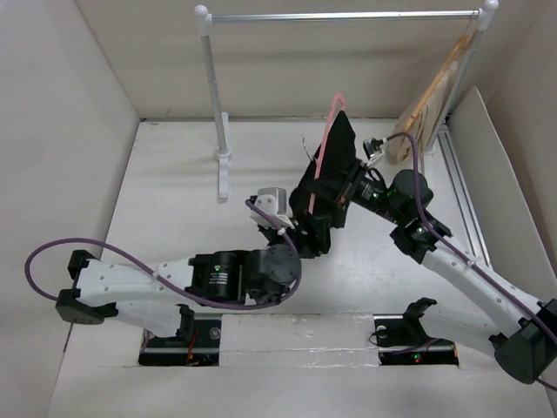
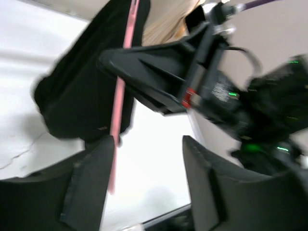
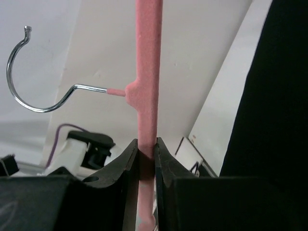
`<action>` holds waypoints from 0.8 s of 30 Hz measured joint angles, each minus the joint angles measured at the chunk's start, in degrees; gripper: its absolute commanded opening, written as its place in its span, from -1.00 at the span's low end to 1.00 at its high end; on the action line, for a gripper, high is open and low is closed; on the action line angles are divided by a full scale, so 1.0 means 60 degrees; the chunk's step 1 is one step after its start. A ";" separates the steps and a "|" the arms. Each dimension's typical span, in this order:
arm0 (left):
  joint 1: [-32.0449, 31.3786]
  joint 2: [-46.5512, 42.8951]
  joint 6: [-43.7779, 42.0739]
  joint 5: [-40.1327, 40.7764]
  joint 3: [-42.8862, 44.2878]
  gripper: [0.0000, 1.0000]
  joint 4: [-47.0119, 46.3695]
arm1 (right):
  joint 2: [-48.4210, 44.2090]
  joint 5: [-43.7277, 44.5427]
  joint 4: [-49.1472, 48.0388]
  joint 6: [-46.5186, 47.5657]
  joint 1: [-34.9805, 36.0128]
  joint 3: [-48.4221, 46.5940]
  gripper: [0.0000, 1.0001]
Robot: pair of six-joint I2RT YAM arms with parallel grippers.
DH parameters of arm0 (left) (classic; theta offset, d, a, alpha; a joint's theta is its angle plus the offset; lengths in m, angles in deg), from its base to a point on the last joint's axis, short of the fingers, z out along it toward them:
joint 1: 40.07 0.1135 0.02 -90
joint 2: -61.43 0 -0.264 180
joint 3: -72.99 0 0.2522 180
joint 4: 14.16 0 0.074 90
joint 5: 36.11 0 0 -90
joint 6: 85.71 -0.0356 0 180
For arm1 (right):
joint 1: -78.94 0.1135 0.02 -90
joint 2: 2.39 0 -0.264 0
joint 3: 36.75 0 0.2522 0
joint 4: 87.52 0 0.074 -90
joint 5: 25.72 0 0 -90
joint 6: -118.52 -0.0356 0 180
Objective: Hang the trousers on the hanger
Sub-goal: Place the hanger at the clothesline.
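Observation:
The black trousers (image 1: pixel 338 161) hang draped over the pink hanger (image 1: pixel 325 139), which is held up above the table's middle. My right gripper (image 1: pixel 350 187) is shut on the hanger's pink bar (image 3: pixel 147 72), just below its metal hook (image 3: pixel 29 91); the trousers (image 3: pixel 274 120) fill the right of that view. My left gripper (image 1: pixel 303 233) sits at the lower end of the hanging cloth. Its jaws (image 2: pixel 147 168) are open and hold nothing. The hanger's pink bar (image 2: pixel 120 86) runs past the left finger (image 2: pixel 91 178), with the trousers (image 2: pixel 77 96) beyond.
A white clothes rack stands at the back, its post (image 1: pixel 213 104) left and its rail (image 1: pixel 339 16) across the top. Tan wooden hangers (image 1: pixel 431 96) hang at its right end. A white panel (image 1: pixel 496 174) lines the right side.

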 measured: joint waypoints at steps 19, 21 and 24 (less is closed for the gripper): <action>-0.0109 -0.2401 0.0248 -0.0251 0.0138 0.59 0.0084 | 0.4921 0.0189 -0.0069 -0.1166 -0.3486 -0.5716 -1.00; -0.0109 -0.2743 0.0521 -0.0306 -0.0095 0.59 0.0372 | 0.5355 0.0222 -0.0142 -0.1384 -0.3748 -0.6029 -1.00; -0.0109 -0.3129 0.0856 -0.0342 -0.0291 0.59 0.0739 | 0.5971 0.0266 -0.0168 -0.1665 -0.4080 -0.6415 -1.00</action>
